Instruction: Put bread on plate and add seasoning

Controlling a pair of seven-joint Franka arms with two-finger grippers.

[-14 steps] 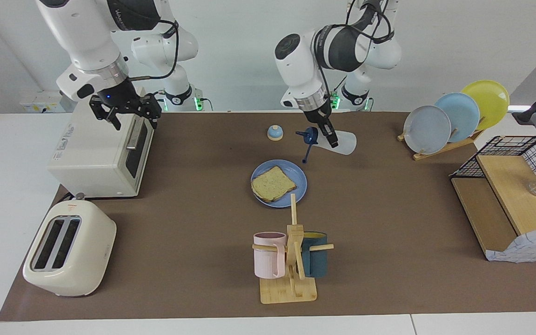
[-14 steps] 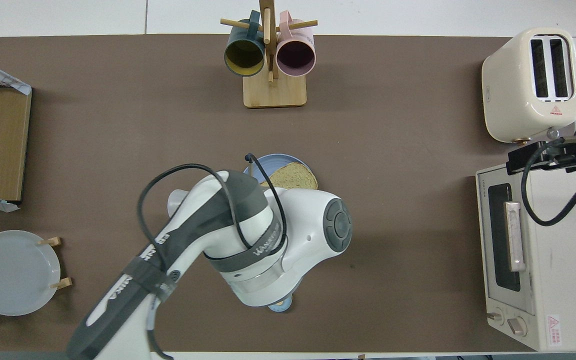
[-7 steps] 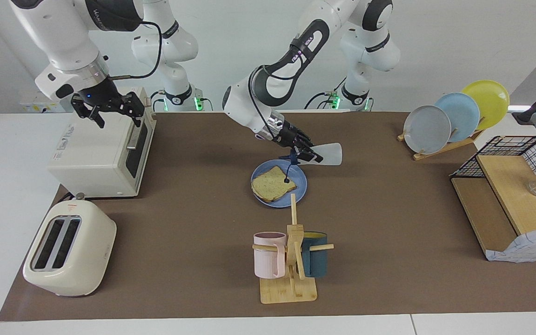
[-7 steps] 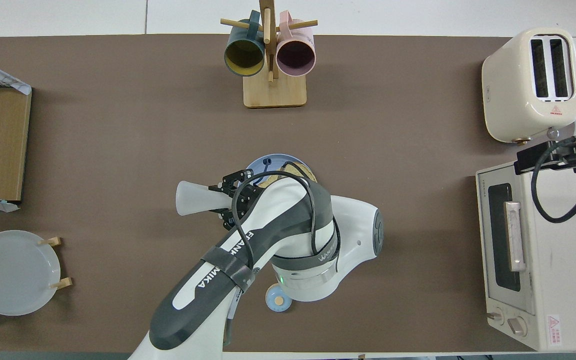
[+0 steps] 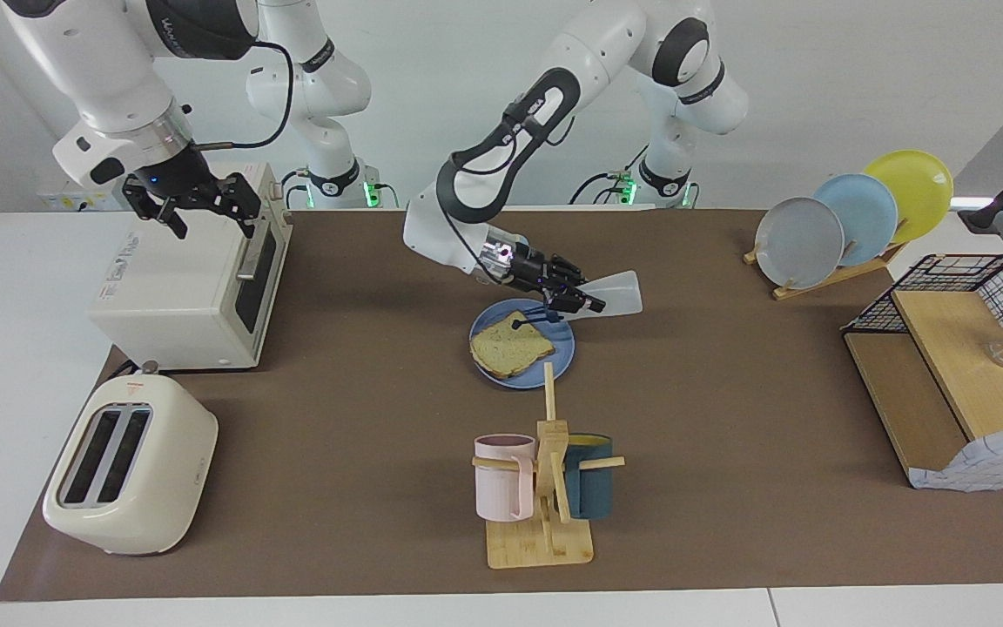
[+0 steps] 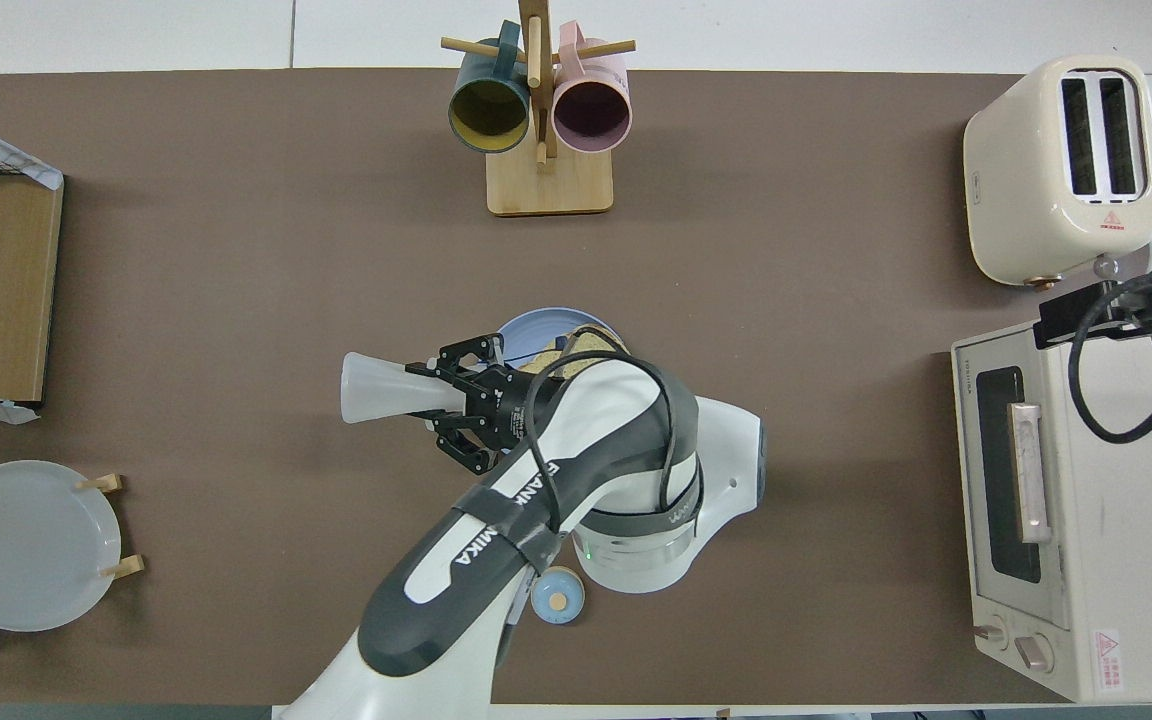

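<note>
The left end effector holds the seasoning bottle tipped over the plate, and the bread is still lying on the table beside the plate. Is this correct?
Not quite. The facing view shows the bread lying on the plate, not on the table. The rest is correct: the left end effector holds the seasoning bottle tipped over the plate.

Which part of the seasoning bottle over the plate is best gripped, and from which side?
The narrow neck, approached from that end, as the left gripper grips it now: the seasoning bottle lies sideways and flares wide toward its base. The right gripper waits open over the toaster oven.
</note>
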